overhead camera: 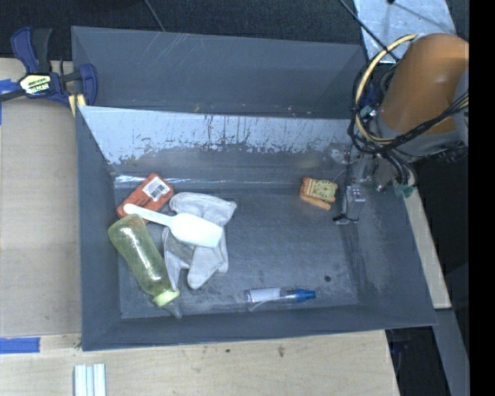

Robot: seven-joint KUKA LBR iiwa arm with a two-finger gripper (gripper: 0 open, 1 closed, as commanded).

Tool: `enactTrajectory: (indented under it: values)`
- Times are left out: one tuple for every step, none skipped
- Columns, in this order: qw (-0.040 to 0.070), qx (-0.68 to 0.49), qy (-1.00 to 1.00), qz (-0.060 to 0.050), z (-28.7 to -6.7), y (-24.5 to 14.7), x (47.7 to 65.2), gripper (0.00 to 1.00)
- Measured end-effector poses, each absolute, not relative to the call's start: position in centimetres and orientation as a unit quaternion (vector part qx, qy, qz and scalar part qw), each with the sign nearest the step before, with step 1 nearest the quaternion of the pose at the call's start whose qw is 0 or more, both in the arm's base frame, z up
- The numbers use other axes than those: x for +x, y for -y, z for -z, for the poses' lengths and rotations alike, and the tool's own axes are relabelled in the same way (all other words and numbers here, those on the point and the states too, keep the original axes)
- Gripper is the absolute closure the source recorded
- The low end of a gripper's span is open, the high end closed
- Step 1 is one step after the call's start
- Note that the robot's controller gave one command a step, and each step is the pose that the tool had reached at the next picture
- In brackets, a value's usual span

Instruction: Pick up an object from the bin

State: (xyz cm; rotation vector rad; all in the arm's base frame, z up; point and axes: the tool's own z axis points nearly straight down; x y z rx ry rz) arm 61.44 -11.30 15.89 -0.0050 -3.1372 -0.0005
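My gripper (348,207) hangs at the right side of the bin, close to the right wall, fingers pointing down. Just to its left, on the bin floor near the back, lies a small tan and yellow block (318,192); it is beside the fingers, not between them. A clear pen-like tube with a blue cap (280,296) lies near the front wall, well below the gripper.
At the left of the bin lie an orange packet with a white label (148,192), a white plastic scoop (181,225), a crumpled white cloth (200,250) and a yellow-green bottle (142,260). Bare floor stretches between them and the gripper.
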Motion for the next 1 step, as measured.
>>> enactTrajectory:
  values:
    - [-0.002, 0.0, 1.0, 0.0, -16.43, 11.24, 61.62, 1.0]
